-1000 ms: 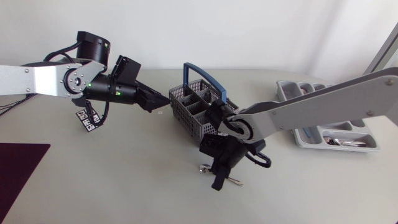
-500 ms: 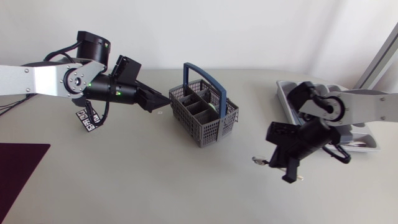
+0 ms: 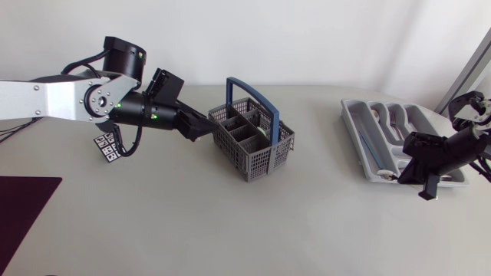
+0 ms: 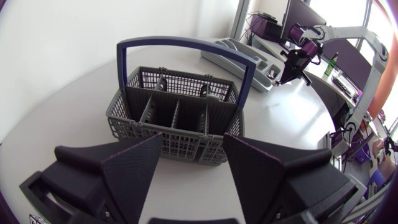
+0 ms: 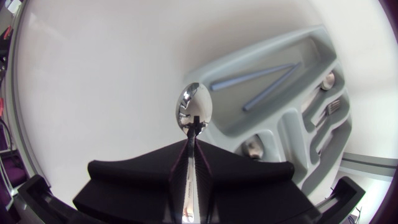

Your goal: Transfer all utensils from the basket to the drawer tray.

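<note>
Spoon (image 5: 194, 112) sat pinched in the right claw (image 5: 191, 149), tray (image 3: 349, 115) rim just ahead; left claw (image 4: 191, 162) gaped, basket (image 4: 180, 124) just ahead.

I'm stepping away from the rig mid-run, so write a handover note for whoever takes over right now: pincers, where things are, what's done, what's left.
Left pincer: open, holding nothing, right beside the basket wall.
Right pincer: shut on a spoon, at the near edge of the tray, not yet released.
Done: some cutlery lies in the tray.
Left: set this spoon down. The basket's far compartments seem to hold something, but it is hard to tell, so check them.
</note>
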